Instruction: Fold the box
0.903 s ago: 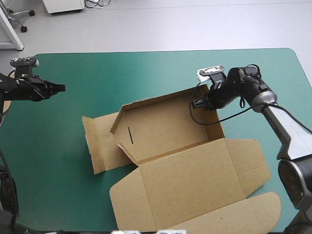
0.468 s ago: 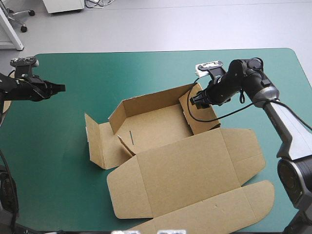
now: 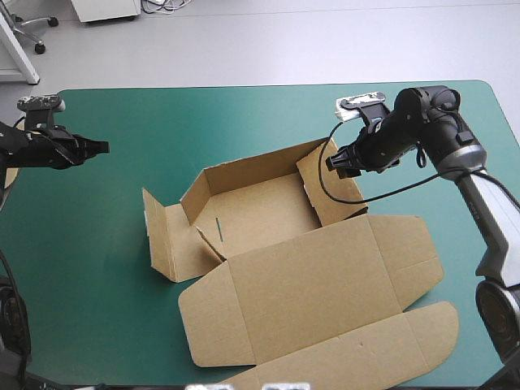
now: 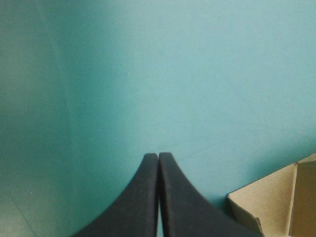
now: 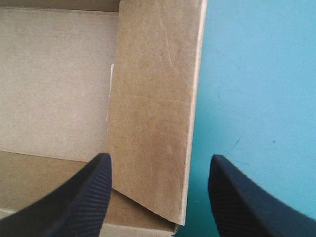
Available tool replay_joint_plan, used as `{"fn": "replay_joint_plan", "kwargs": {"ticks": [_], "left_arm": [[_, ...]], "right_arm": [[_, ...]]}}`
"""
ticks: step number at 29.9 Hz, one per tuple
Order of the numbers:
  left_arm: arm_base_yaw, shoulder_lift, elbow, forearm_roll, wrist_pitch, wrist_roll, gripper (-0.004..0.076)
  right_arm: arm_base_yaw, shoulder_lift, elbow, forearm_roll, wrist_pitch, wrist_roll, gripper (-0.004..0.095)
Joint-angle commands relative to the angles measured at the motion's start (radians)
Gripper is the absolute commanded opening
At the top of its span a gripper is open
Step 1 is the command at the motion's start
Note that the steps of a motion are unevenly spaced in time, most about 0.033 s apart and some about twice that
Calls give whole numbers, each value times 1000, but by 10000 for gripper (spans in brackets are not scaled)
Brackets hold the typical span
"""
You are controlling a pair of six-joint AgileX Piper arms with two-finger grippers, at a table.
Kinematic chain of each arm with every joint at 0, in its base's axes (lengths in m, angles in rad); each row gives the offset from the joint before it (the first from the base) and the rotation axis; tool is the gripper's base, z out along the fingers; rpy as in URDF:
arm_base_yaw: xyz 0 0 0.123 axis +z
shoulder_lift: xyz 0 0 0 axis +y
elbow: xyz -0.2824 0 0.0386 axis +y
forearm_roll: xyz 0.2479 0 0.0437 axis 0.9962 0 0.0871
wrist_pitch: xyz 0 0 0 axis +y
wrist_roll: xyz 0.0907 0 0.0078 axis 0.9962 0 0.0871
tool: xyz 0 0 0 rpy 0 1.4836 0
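Seen from above, the box (image 3: 260, 213) sits about the middle of the bench (image 3: 122, 325) and is only partly raised. Its back wall stands up, the side wall (image 3: 329, 193) at its 3 o'clock is up but tilted, and the lid (image 3: 317, 284) lies flat toward 6 o'clock. The flap (image 3: 166, 240) at its 9 o'clock is half raised and not tucked. The right gripper (image 3: 333, 162) hovers at the box's 2 o'clock, just over that side wall's top edge. The left gripper (image 3: 101, 147) hangs near the bench's 9 o'clock edge, well apart from the board. In the left wrist view its fingers (image 4: 143, 197) are clenched into one point over bare teal-green cover (image 4: 173, 74), with only a corner of the box beside them. In the right wrist view the fingers (image 5: 84, 197) stand released astride the side wall, one over the box's inside and one over the cover. The step in hand looks like setting that wall. It should go best by lowering squarely astride the edge and pressing along the crease rather than at a corner. The left gripper could steady the 9 o'clock side so the box does not slide.
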Motion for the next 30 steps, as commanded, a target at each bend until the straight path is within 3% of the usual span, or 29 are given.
{"fn": "replay_joint_plan", "kwargs": {"ticks": [1,30], "left_arm": [[4,-41,-32,-36,-32,-1,-5],[4,-41,-32,-36,-33,2,-5]], "right_arm": [[-1,-39,-25,6,7,9,553],[-1,142,28,20,7,18,552]]}}
